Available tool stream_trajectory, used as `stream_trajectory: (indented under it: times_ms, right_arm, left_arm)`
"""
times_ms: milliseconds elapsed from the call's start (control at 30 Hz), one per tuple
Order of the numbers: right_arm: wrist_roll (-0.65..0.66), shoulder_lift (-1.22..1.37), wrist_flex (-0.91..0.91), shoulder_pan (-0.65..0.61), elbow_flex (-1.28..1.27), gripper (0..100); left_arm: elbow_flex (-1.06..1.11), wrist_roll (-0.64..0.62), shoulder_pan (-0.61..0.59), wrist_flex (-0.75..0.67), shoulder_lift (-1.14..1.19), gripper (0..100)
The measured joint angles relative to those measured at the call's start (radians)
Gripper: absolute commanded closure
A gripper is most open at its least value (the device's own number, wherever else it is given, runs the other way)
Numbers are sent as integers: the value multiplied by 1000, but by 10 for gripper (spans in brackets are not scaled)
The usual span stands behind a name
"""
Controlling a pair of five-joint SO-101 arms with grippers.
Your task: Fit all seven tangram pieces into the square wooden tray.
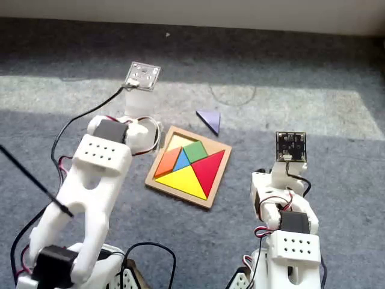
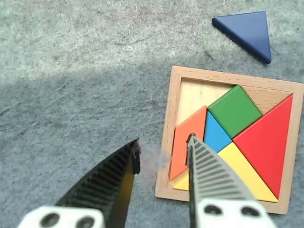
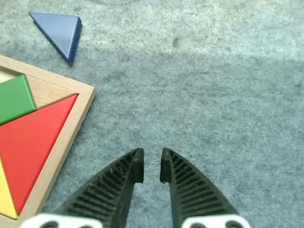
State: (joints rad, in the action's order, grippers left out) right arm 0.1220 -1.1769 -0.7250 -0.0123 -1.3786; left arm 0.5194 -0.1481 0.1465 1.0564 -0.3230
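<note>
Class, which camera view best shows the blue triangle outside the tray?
The left wrist view: the blue triangle shows whole and large, alongside the tray and its bare gap. The right wrist view also shows it whole, beside a tray corner. The high view shows it small, beyond the tray.

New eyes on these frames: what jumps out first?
The square wooden tray mid-table, mostly filled with bright pieces, one bare wood patch at a corner. A blue triangle lies alone on the grey carpet just outside it. The left gripper hangs open over the tray's edge by the orange piece.
</note>
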Motion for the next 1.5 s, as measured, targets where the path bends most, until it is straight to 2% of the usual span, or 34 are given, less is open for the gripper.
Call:
stream_trajectory:
  times_ms: [300,433,633,800,1000,1200,1500]
  right_arm:
    - [18,0,-64,-2,20,921]
    - [40,0,-138,-2,106,921]
    - [41,0,-173,-6,207,921]
    - [41,37,-173,-74,244,921]
    - [41,273,-173,-101,414,902]
    - [43,609,-181,-124,643,714]
    - [43,1080,-186,-229,970,710]
  left_arm:
    - [224,0,-112,0,-307,819]
    - [308,0,-183,0,-368,818]
    - [425,74,-273,0,-436,819]
    - [568,83,-302,-89,-488,822]
    - [663,83,-324,-190,-552,822]
    - [664,83,-341,-198,-571,822]
    - [664,83,-434,-201,-577,821]
